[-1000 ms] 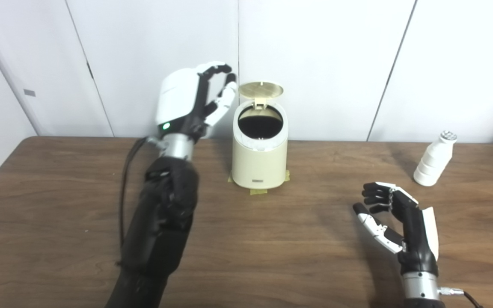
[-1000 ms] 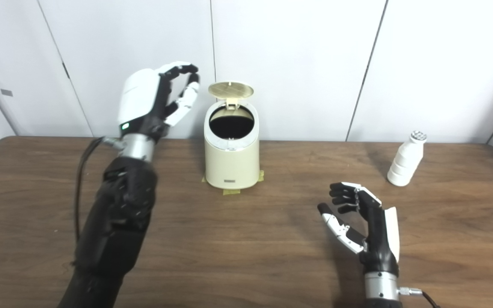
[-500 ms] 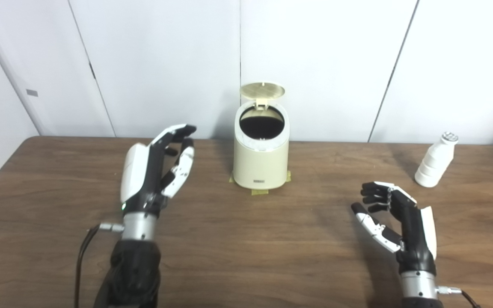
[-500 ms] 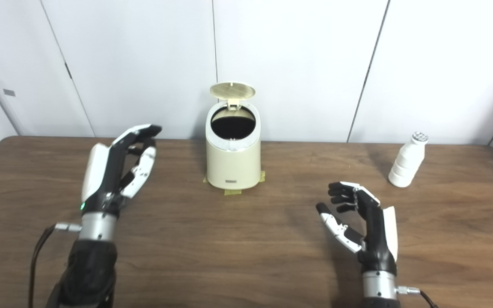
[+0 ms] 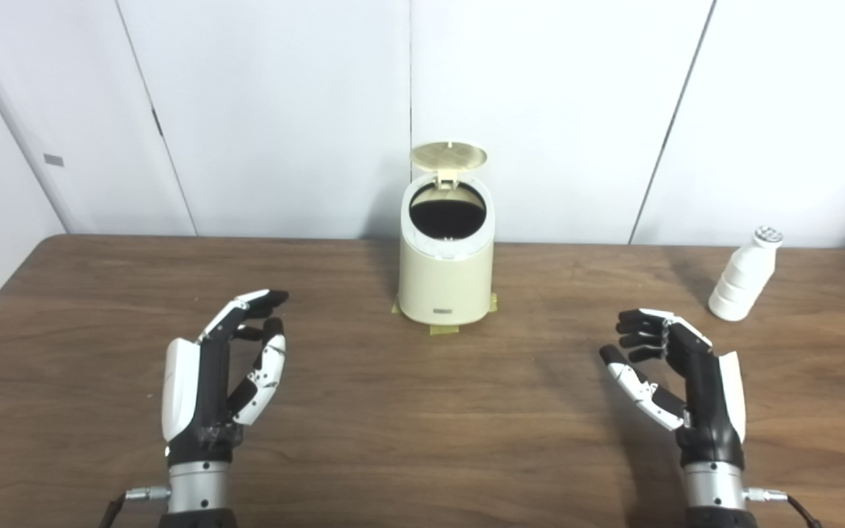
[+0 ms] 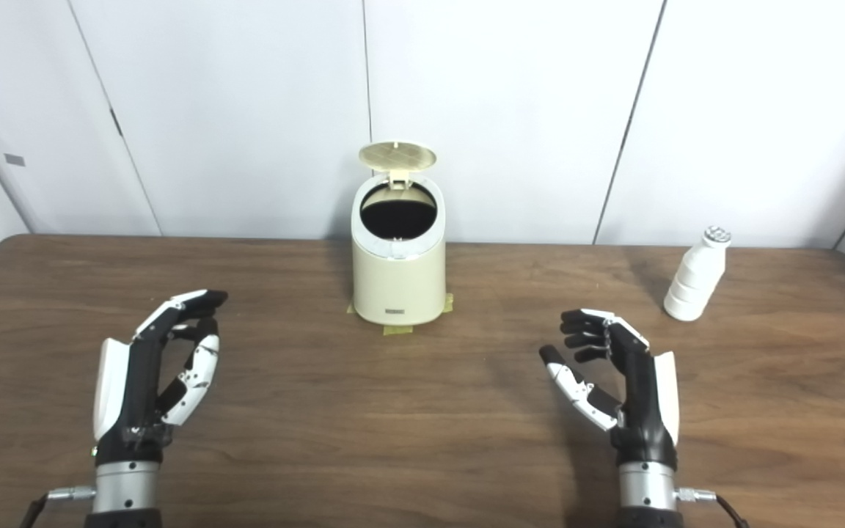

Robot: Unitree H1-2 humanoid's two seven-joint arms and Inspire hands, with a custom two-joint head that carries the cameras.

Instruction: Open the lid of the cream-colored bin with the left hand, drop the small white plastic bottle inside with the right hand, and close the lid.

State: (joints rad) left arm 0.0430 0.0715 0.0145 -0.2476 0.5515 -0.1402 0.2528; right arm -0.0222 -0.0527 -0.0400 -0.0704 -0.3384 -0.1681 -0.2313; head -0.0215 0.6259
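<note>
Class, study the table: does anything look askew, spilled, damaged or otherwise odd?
Nothing is spilled or damaged. The cream-colored bin stands upright with its lid open, on yellowish tape strips peeking out beneath its base. The white bottle stands upright, far right. Both hands are empty.

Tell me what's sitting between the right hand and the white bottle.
Nothing: only bare table lies between the right hand and the white bottle, clearest in the right eye view.
</note>
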